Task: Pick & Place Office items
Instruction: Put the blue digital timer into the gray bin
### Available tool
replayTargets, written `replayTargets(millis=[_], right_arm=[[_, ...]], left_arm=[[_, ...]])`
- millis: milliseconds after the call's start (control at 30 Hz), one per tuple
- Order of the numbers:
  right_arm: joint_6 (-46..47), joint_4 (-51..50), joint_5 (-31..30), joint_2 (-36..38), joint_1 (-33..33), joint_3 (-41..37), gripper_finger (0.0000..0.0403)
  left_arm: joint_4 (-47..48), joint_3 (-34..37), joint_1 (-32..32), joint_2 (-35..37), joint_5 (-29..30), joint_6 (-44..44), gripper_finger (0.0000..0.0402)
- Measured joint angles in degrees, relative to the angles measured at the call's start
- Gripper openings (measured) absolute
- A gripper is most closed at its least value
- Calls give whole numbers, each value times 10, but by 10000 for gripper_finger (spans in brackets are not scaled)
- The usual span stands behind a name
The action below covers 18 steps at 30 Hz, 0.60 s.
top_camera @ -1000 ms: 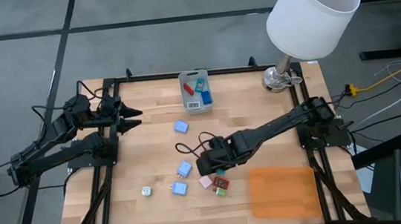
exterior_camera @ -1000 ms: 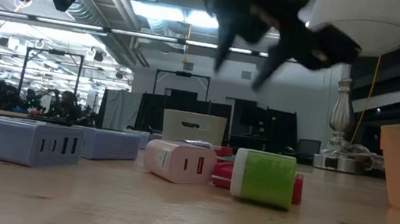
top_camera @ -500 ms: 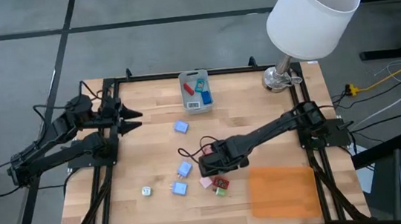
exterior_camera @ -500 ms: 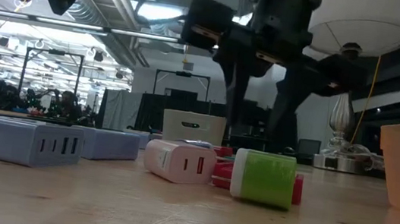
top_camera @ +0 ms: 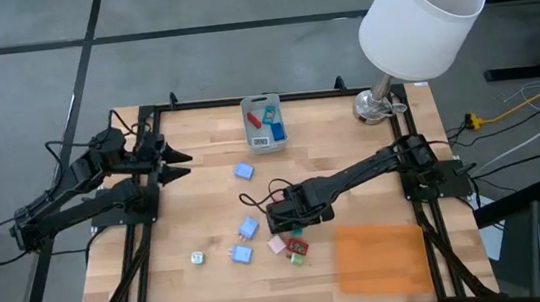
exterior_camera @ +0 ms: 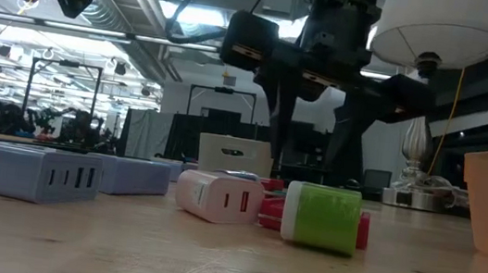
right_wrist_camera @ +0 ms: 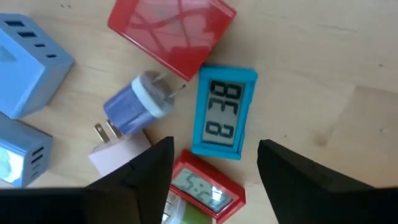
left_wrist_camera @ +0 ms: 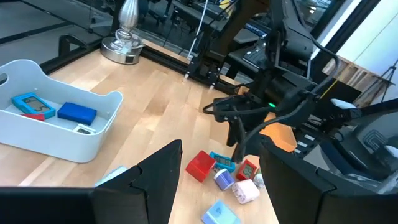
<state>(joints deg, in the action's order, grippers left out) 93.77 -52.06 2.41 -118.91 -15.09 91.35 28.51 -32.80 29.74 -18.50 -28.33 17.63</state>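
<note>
The office items lie in a loose cluster on the wooden table. My right gripper (top_camera: 292, 219) hangs open just above them, pointing down. In its wrist view the right gripper (right_wrist_camera: 214, 149) has its fingers on either side of a teal clock (right_wrist_camera: 224, 112) and a red clock (right_wrist_camera: 202, 186), touching neither. Around these lie a red mesh box (right_wrist_camera: 171, 28), a blue plug (right_wrist_camera: 134, 106) and blue chargers (right_wrist_camera: 28, 56). The low view shows a pink charger (exterior_camera: 218, 197) and a green piece (exterior_camera: 321, 217) nearest the camera. My left gripper (top_camera: 173, 161) waits open, raised over the table's left side.
A grey bin (top_camera: 265, 123) at the far edge holds a few pieces. An orange bin stands near the right front corner. A lamp with a white shade (top_camera: 422, 14) stands at the far right corner. Single blue pieces (top_camera: 243, 171) and a white one (top_camera: 197, 258) lie apart.
My right gripper has come down over the cluster and shifted a little toward the near edge, staying open. The items have not moved.
</note>
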Motion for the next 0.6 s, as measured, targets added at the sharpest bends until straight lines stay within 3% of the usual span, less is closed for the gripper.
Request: replayTargets(millis=[333,600], right_arm=[[-12,2,-14,-7,6,0,267],[-14,24,41,-64,5,0,265]], left_arm=[[4,0,0,0,-1,-9,212],[22,0,0,0,-1,-15,212]])
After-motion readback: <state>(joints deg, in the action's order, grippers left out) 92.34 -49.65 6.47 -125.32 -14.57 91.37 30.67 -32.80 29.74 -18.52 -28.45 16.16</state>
